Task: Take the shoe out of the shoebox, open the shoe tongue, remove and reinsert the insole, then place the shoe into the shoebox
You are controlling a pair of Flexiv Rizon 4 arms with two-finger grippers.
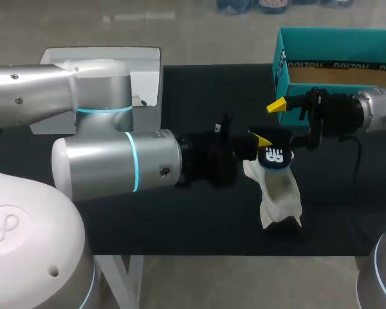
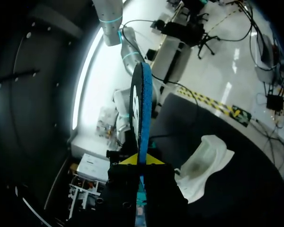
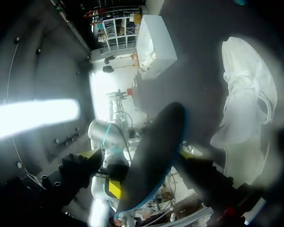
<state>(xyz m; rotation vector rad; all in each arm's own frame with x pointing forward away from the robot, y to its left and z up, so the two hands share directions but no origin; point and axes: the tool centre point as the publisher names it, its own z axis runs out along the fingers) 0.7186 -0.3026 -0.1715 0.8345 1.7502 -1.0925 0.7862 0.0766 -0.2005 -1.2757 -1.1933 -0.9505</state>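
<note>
Your shoe (image 1: pixel 280 196) lies on the desk (image 1: pixel 199 219), right of centre, toward the near edge. The insole (image 1: pixel 275 156) is just above it, gripped by your left hand (image 1: pixel 264 140). The shoebox (image 1: pixel 334 64) stands at the far right, another box (image 1: pixel 145 71) at the far left.

The light falls evenly and softly from above on the black cloth-covered table (image 1: pixel 199 219), where shadows hardly show, and the white fabric shoe (image 1: pixel 280 193) looks bright against it. In the right wrist view strong glare washes out the shoe, a white streak of light burns beyond the table, and the dark flat insole with a blue edge (image 3: pixel 154 151) is blurred. In the left wrist view the surroundings are bent at the dark rim.
</note>
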